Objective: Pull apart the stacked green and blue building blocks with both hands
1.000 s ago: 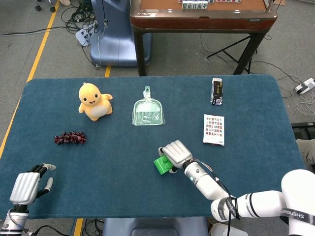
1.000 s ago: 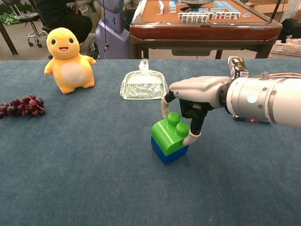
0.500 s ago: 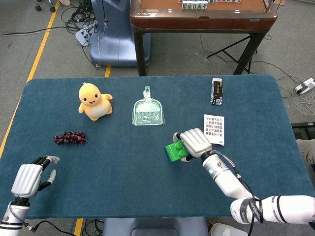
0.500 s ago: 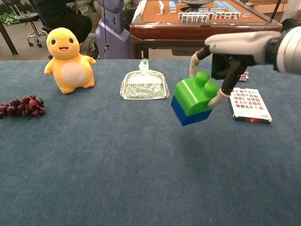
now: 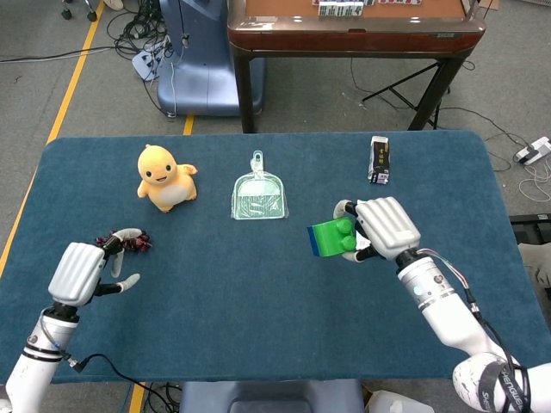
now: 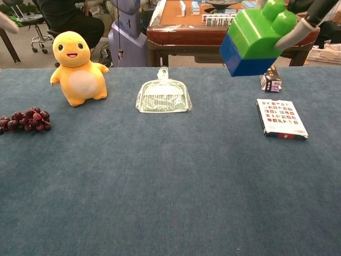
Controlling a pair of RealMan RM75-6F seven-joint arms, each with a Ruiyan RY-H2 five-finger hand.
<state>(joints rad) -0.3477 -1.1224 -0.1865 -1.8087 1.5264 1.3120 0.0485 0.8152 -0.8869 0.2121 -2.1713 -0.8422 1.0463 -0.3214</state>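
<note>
- While our right hand [image 5: 386, 227] grips the stacked blocks in mid-air, the green block [image 5: 331, 238] is still seated on the blue block [image 6: 246, 56]; nothing separated yet.
- Head view: stack sits above the table [image 5: 258, 327], right of centre, fingers wrapped over the green top. Only a thin blue edge shows there.
- Chest view gives the blue half clearly, under the green block [image 6: 258, 29], tilted, up at the top edge of frame. The right hand is almost cropped out here; only a pale fingertip [image 6: 298, 34] against the green side shows.
- Our left hand [image 5: 79, 272] is clear in the head view: raised over the table's left part, holding nothing, fingers slightly curled and apart.
- Chest view shows barely a pale sliver at the top left corner; we can't say for sure it's that hand.
- Grapes [image 5: 129, 242] are partly hidden behind the left hand's fingers in the head view; chest view shows the bunch whole.
- Yellow duck toy [image 5: 164, 177] and clear dustpan [image 5: 259, 194] are visible in both views, well apart from the stack.
- Card box [image 6: 279, 119] is plain in the chest view, but in the head view the right hand covers it.
- Small dark carton [image 5: 379, 159] stands at the far right; the chest view has it just below the blue block.
</note>
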